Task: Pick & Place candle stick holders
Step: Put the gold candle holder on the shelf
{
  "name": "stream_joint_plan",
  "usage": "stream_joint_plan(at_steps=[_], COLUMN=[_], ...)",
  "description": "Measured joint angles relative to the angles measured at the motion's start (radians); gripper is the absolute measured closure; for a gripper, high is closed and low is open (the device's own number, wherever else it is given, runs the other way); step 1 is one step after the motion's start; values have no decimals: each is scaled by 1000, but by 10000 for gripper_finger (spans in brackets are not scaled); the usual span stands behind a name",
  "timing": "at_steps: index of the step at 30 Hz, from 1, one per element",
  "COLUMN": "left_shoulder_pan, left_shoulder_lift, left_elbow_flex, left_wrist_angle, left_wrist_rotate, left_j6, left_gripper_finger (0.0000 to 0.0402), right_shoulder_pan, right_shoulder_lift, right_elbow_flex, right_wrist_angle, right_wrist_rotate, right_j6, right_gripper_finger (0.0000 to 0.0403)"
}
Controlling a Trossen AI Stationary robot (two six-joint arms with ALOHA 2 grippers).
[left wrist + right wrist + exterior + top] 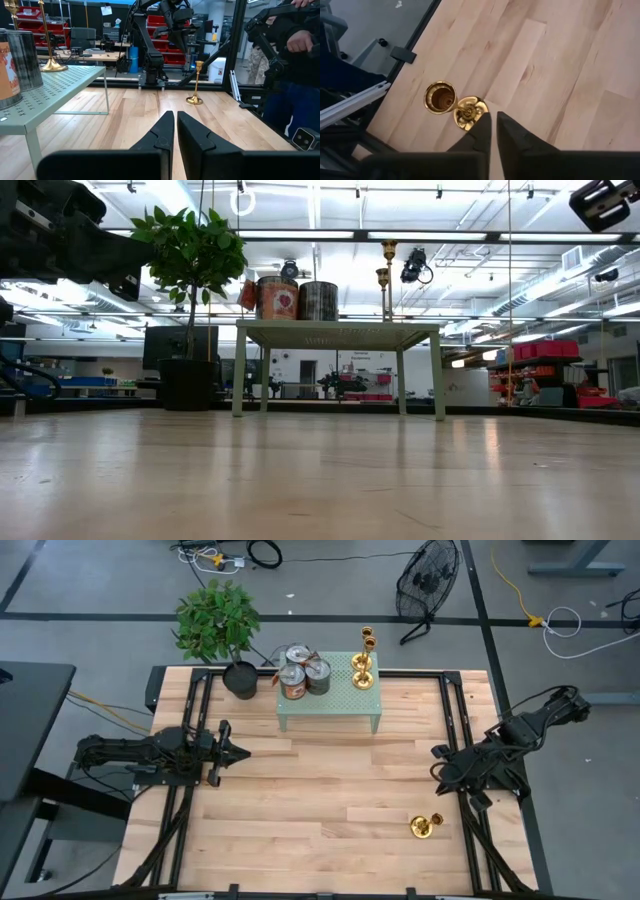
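One gold candle stick holder [425, 826] stands upright on its round base on the wooden table, near the right front; it also shows in the left wrist view [196, 82]. Two more holders [362, 660] stand on the right end of a small green table [330, 705] at the far middle. My right gripper [493, 116] hangs shut above the wood, slanting down, just beside the lone holder's cup top [468, 112] and clear of it. My left gripper [175, 116] waits shut and level at the left side [240, 752].
Round tins [303, 675] share the green table with the holders. A potted plant [220, 625] stands at the far left. Black frame rails [455, 710] run along both sides. A person [300, 55] stands beyond the table's front edge. Bare wood lies in the middle.
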Motion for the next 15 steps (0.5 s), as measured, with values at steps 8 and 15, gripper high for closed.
stream_joint_plan(at_steps=[8,15], left_shoulder_pan=[0,0], left_shoulder_lift=[0,0], left_elbow_flex=[0,0], left_wrist_angle=[0,0], left_wrist_rotate=[0,0], left_j6=[0,0], left_gripper_finger=[371,371], right_shoulder_pan=[1,1], right_shoulder_lift=[0,0], right_elbow_flex=[0,0], right_wrist_angle=[1,22], right_wrist_rotate=[-3,-6], right_j6=[-35,-52], right_gripper_finger=[289,225])
